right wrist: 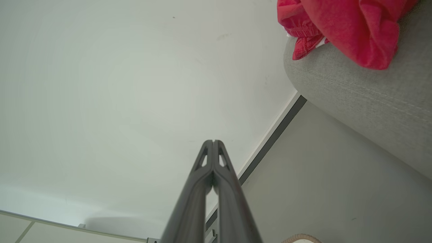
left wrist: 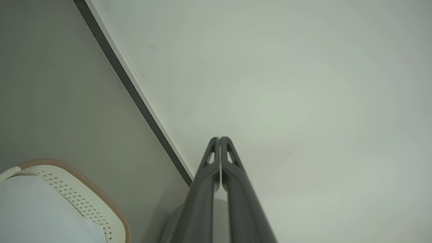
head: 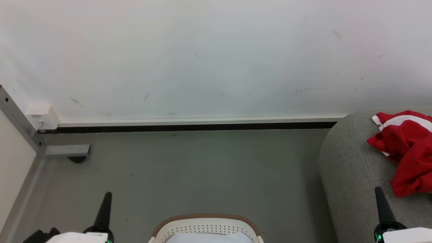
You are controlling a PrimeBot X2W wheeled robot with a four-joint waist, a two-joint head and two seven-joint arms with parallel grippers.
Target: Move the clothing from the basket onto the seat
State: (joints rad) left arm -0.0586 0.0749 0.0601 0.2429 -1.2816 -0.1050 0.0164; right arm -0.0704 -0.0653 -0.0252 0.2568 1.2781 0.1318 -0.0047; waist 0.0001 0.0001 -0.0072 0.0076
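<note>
White scuffed wall point(head: 216, 60) over grey floor point(head: 202, 168), light grey seat point(head: 347, 175) at right carrying crumpled red-and-white clothing point(head: 410, 152), white perforated basket point(head: 206, 228) bottom centre, left hand point(left wrist: 219, 138) and right hand point(right wrist: 213, 141) each pressed together

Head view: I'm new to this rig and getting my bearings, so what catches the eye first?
The crumpled bright red clothing with white stripes stands out, lying on the large light grey upholstered seat at the right. Next comes the white perforated plastic basket with a brown rim at bottom centre, between the shut left gripper and right gripper.
</note>
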